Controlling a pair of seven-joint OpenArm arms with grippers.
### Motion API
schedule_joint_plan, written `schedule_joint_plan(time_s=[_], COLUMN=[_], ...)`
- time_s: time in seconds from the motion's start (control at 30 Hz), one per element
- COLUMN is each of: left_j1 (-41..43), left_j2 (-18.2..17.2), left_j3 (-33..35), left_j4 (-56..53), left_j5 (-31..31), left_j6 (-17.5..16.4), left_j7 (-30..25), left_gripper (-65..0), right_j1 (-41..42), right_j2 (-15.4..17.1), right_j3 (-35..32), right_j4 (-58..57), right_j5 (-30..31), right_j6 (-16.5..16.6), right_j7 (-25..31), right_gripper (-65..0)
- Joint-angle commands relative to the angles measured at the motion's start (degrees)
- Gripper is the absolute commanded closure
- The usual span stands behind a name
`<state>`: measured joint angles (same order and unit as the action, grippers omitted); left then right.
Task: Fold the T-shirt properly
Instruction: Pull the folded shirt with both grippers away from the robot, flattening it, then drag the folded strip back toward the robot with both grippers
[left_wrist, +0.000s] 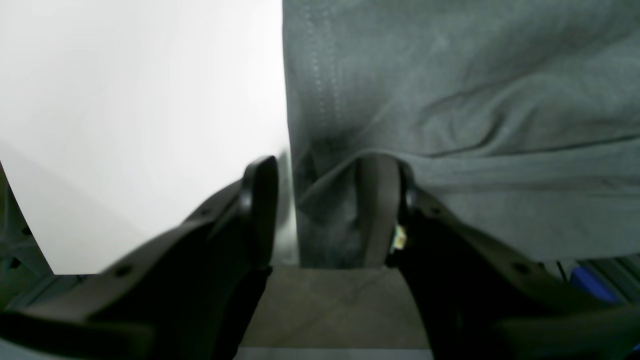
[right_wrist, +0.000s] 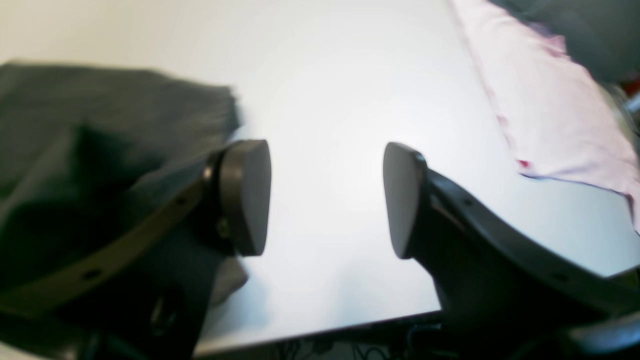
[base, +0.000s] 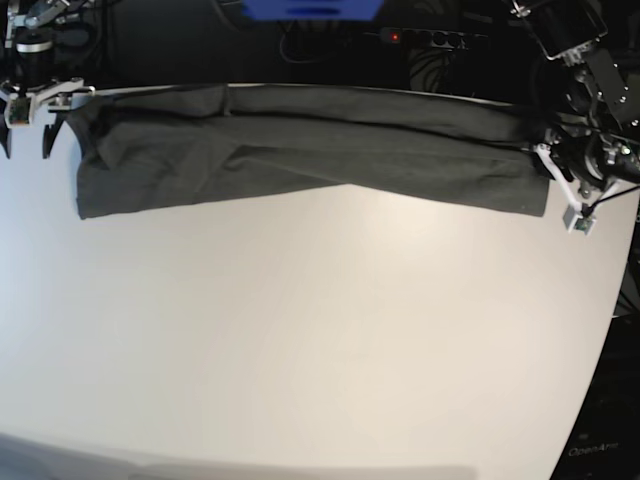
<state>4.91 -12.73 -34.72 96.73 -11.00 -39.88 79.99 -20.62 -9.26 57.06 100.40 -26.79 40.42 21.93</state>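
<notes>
Both claws stand spread: the left claw (left_wrist: 320, 200) straddles the T-shirt (base: 300, 150) hem, the right claw (right_wrist: 327, 197) hangs over bare bench (base: 320, 340), cloth just beside one finger.

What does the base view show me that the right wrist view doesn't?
Only the base view shows the whole T-shirt folded into a long band along the table's far edge, with the left pincer at one end. Only the right wrist view shows a pale pink cloth on the table. Both show the right pincer open beside the shirt, holding nothing.
</notes>
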Motion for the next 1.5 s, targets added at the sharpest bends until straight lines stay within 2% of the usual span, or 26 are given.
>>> schedule_joint_plan(time_s=[0.0,0.07,0.1,0.23,0.3,0.53,0.6,0.67,0.8,0.87,0.9,0.97,1.1,1.47], left_j1=[-0.56,-0.56,-0.56,-0.56,-0.56,-0.64,-0.73,-0.82,-0.82,-0.82,-0.82,-0.91,-3.46,-7.24], left_j2=[-0.94,-0.94,-0.94,-0.94,-0.94,-0.94,-0.94,-0.94,-0.94,-0.94,-0.94,-0.85,-0.59,1.00], left_j3=[-0.31,-0.40,-0.40,-0.40,-0.40,-0.40,-0.40,-0.40,-0.40,-0.40,-0.49,-0.49,-0.49,-0.05], left_j4=[0.81,0.81,0.81,0.81,0.81,0.81,0.81,0.81,0.81,0.81,0.90,1.16,1.34,1.07], left_j5=[-0.47,-0.47,-0.47,-0.47,-0.47,-0.38,-0.29,-0.20,-0.38,-0.38,-0.38,-0.38,-0.47,-0.47], left_j6=[-0.12,-0.12,-0.12,-0.12,-0.12,-0.12,-0.12,-0.12,-0.12,-0.12,-0.12,-0.12,-0.12,-0.12], left_j7=[0.01,0.01,0.01,0.01,0.01,0.01,0.01,0.01,0.01,0.01,0.01,0.01,0.01,0.01], left_gripper=[-26.2,-26.3,-26.3,-26.3,-26.3,-26.4,-28.9,-36.1,-56.5,-61.8,-62.4,-59.9,-50.3,-9.3], right_j1=[0.18,0.01,0.01,0.27,-0.08,-0.17,-0.17,-0.17,-0.17,-0.17,-0.17,-0.17,-0.17,-0.17], right_j2=[0.33,0.26,0.26,0.26,0.26,0.26,0.26,0.26,0.26,0.26,0.26,0.26,0.26,0.26], right_j3=[0.48,0.57,0.57,-0.93,-2.24,-3.91,-4.00,-4.00,-4.35,-4.79,-4.79,-4.79,-5.94,-5.94], right_j4=[0.92,0.92,0.92,0.92,0.92,0.66,0.66,0.66,0.66,0.66,0.66,0.57,0.57,0.57], right_j5=[1.34,1.34,1.42,1.34,1.16,1.07,1.07,1.07,1.07,1.07,1.07,1.07,1.07,0.98], right_j6=[-0.42,-0.42,-0.42,-0.42,-0.42,-0.42,-0.42,-0.42,-0.42,-0.42,-0.42,-0.42,-0.42,-0.42], right_j7=[1.67,1.76,1.85,1.67,1.67,1.67,1.67,1.67,1.67,1.67,1.67,1.67,1.67,1.67], right_gripper=[-34.8,-33.1,-30.2,-8.6,-0.4,-0.3,-0.3,-0.3,-0.3,-0.3,-0.3,-0.3,-0.3,-0.3])
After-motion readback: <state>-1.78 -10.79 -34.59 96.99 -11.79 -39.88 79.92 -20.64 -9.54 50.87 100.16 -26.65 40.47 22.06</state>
